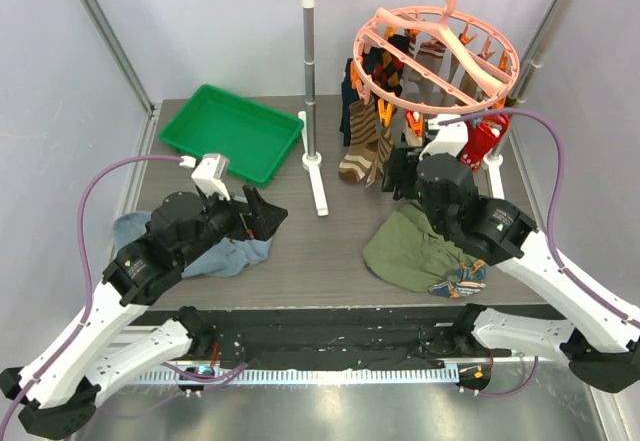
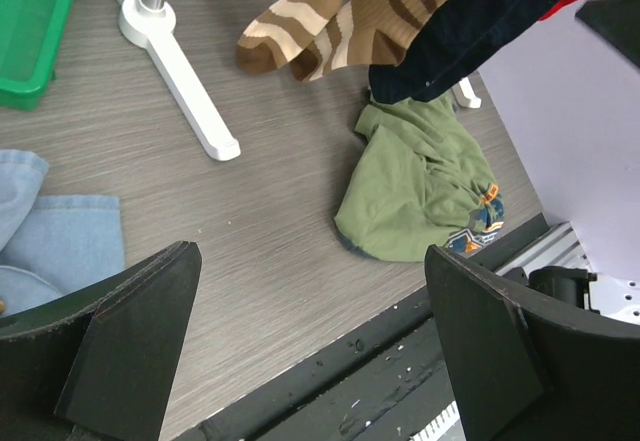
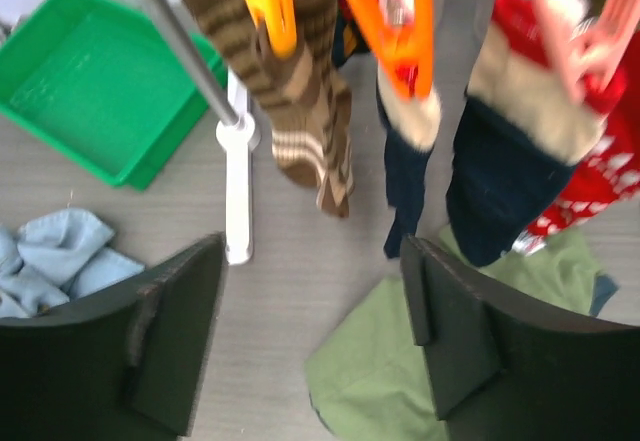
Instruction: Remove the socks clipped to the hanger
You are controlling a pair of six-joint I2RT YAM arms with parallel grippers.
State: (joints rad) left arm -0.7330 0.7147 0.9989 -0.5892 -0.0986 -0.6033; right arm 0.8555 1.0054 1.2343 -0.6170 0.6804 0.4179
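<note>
Hanger: the round salmon-pink plastic clip hanger [image 1: 437, 53] hangs by its hook from the grey-and-white metal rail stand [image 1: 310, 81], at about 1 o'clock in the overhead view.
Socks: the mixed-colour small socks [image 1: 372, 131] dangle from the ring of pegs, all apparently clipped on; brown-striped ones at the ring's 8 o'clock side, navy and red-patterned ones [image 3: 500, 161] nearer 5 o'clock.
Right gripper: the right gripper [image 1: 403, 173] is raised just below the ring's near edge, jaws spread with nothing between them; its wrist view looks forward and down at a navy sock [image 3: 405, 151] under an orange peg [image 3: 395, 21].
Left gripper: the left gripper [image 1: 262, 211] is raised at 8 o'clock above the blue denim garment [image 1: 225, 256], fully released and empty.
Other items: a green plastic tray [image 1: 232, 131] at 10 o'clock; an olive-green garment [image 1: 415, 251] on the table at 5 o'clock.
Step in hand: lining up the right arm on a first sock.
Next move: likely advance until the navy sock lies between the jaws, clamp, then pull down off the peg.
Risk: the ring may swing or tilt under the pull.
</note>
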